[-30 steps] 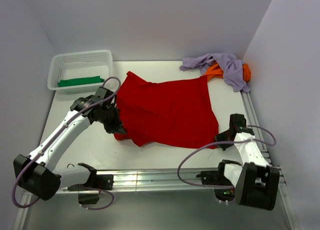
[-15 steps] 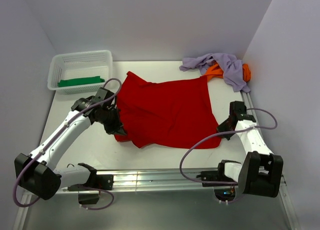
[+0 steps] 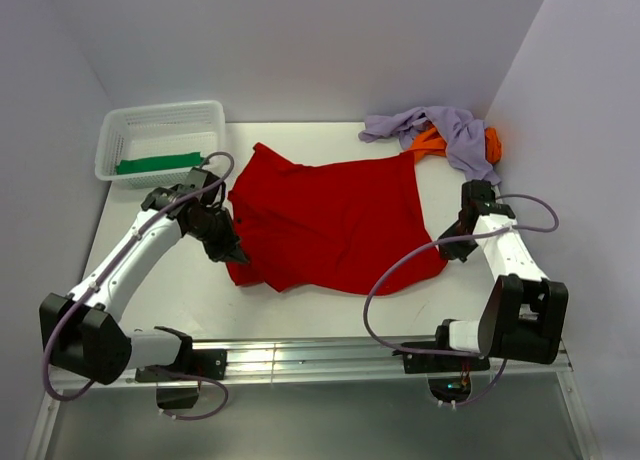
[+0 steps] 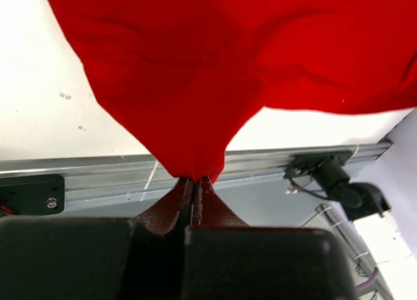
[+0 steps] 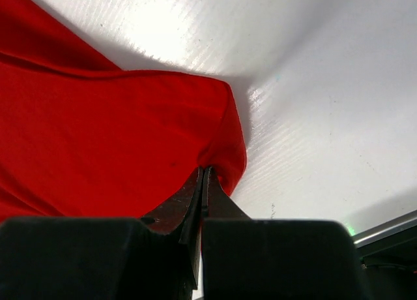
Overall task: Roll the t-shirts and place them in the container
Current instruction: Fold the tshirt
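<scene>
Top external: the red t-shirt point(image 3: 335, 220) is lying spread over the middle of the table point(image 3: 300, 140), creased, with one sleeve pointing toward the far left. The left gripper point(image 3: 228, 252) is sitting at the shirt's near-left edge and the right gripper point(image 3: 447, 252) at its near-right corner. A green t-shirt point(image 3: 158, 164) is lying inside the white lattice basket point(image 3: 160, 115) at far left. A lavender t-shirt point(image 3: 445, 125) is lying crumpled over an orange t-shirt point(image 3: 432, 140) in the far right corner, just beside the red one's far right corner.

Left wrist: the left gripper point(image 4: 195, 182) is clenching a drawn-up point of the red t-shirt point(image 4: 228, 59), jaws pressed together on the cloth. The fabric is fanning out from the pinch over the table. The metal rail point(image 4: 98, 176) at the near edge is running across behind the pinch.

Right wrist: the right gripper point(image 5: 205, 173) is pinching the rounded corner of the red t-shirt point(image 5: 98, 117), jaws closed on a fold of cloth. The rest of the shirt is spreading away to the left of the view, with bare table to the right.
</scene>
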You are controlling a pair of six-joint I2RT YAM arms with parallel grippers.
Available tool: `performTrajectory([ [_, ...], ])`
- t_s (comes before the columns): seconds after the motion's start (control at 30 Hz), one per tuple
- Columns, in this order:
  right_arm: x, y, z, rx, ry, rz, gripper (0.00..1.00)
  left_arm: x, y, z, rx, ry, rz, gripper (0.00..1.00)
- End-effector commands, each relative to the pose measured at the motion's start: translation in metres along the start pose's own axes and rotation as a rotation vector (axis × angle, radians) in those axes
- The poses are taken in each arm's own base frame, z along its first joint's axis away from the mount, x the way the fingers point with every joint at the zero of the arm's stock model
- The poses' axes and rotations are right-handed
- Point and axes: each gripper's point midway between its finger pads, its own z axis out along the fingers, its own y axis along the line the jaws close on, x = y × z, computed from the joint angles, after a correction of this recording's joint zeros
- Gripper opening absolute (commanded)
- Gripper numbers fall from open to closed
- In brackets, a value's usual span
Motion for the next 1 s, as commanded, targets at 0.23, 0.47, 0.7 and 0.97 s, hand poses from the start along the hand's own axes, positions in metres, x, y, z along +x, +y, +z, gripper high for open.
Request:
performTrajectory([
  [0.23,-0.033,0.029,-0.004,-0.021,-0.028,-0.018,0.0,-0.047,-0.016,-0.013,0.036,-0.073,0.013,0.0],
  [0.47,-0.044,0.042,-0.001,-0.032,-0.019,-0.02,0.0,-0.075,-0.031,-0.017,0.033,-0.118,0.011,0.0],
  [0.7,-0.054,0.053,0.004,-0.034,-0.014,-0.02,0.0,-0.097,-0.041,-0.02,0.004,-0.155,0.032,0.0],
  [0.97,-0.068,0.063,0.007,-0.028,-0.024,-0.024,0.0,-0.113,-0.045,-0.011,-0.01,-0.165,0.039,0.0],
])
